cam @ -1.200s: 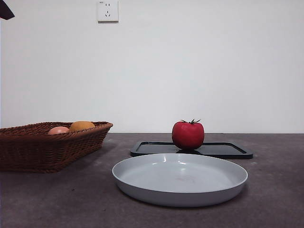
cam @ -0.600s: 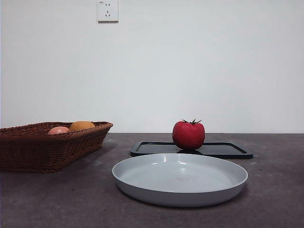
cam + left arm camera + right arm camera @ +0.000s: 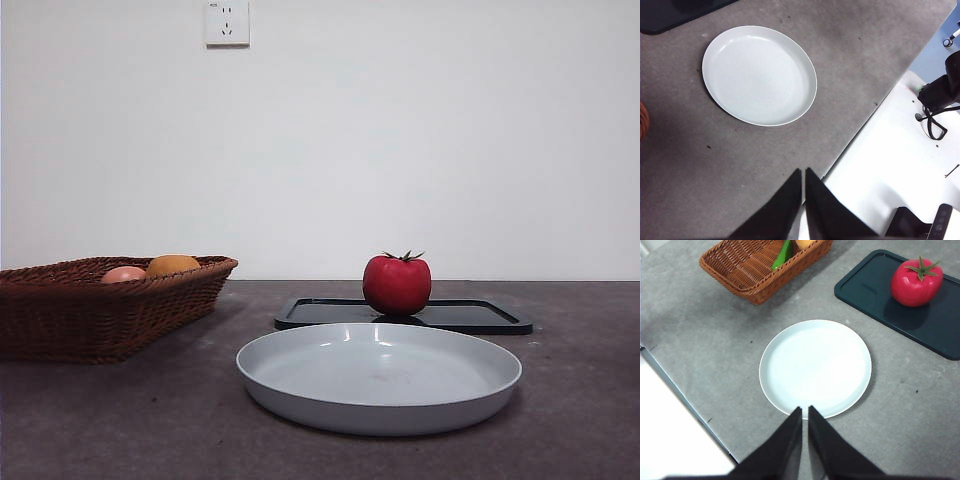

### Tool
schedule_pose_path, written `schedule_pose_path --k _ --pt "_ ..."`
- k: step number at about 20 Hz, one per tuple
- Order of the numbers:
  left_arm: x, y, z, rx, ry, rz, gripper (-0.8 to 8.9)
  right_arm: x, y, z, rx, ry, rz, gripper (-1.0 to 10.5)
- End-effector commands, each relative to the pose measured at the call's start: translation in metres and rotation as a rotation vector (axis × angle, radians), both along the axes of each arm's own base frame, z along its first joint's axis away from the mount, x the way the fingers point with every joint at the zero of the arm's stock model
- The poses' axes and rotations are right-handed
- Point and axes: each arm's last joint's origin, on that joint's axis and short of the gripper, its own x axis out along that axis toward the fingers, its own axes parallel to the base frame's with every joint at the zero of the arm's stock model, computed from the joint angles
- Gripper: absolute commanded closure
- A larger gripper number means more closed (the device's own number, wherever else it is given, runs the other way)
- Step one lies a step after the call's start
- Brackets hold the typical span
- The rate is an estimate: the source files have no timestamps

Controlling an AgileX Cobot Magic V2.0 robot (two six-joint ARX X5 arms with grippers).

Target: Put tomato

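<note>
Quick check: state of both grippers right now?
Left gripper: jaws shut, holding nothing, above the table near the plate.
Right gripper: jaws shut, holding nothing, above the plate's edge; the tomato sits untouched on the black tray.

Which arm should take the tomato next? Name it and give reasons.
Right, probably. The right gripper, jaws shut, has the tomato on the black tray in its wrist view. The left gripper, also shut, sees the plate and the tray's edge.
</note>
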Motion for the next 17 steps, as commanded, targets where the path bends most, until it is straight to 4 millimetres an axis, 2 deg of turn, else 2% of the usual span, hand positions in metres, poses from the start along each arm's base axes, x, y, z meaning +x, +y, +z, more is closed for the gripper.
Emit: schedule_pose_path --k 1,3,5,8,10,13,17 --pt "0.001 -0.001 0.006 -0.012 -0.024 -0.013 8.05 0.000 0.001 0.003 0.015 -0.005 0.002 9.4" --pt "0.000 -0.001 0.007 -0.016 -0.037 -0.016 8.04 0.000 0.001 0.003 0.014 -0.004 0.002 9.4" --pt "0.000 0.005 0.015 -0.034 -0.168 -0.005 8.05 0.000 0.001 0.003 0.015 -0.005 0.002 9.4" --pt "-0.005 0.024 0.037 -0.103 -0.523 0.085 8.05 0.000 0.001 0.003 0.015 -0.005 0.002 9.4" --pt "-0.013 0.040 0.041 -0.112 -0.736 0.222 8.05 0.000 0.001 0.003 0.015 -0.005 0.002 9.4" --pt "-0.023 0.060 0.022 -0.049 -0.944 0.505 8.05 0.000 0.001 0.003 0.015 -0.005 0.002 9.4" --pt "-0.033 0.072 -0.027 0.016 -1.026 0.701 8.05 0.000 0.001 0.003 0.015 -0.005 0.002 9.4"
